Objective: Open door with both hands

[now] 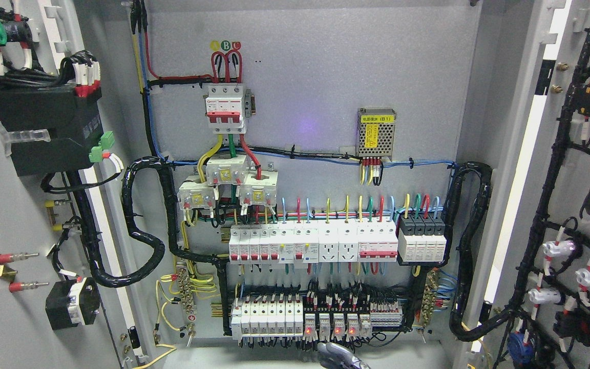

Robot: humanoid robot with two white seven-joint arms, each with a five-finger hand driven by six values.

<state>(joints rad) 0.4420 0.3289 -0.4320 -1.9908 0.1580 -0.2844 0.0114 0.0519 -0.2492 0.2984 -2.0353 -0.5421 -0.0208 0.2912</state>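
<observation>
**Head view: both cabinet doors standing wide, one hand barely showing**

We are seeing only a sliver of a hand (pixel 338 356) at the bottom edge, just right of the middle, a grey and purple-tinted shape poking up below the lower breaker row (pixel 267 318). We cannot tell whether its fingers are spread or curled, nor from which side its arm is coming in.

Moving outward, the left door (pixel 13 215) is lying swung far open at the picture's left and the right door (pixel 571 205) far open at its right, each showing its wired inner face. We are judging the opening as essentially done, which would explain why nothing is gripping either door.

Between them the grey backplate (pixel 315 77) is carrying breakers, a small power supply (pixel 375 132) and black cable looms (pixel 144 205). We are seeing nothing of the room beyond the cabinet.
</observation>
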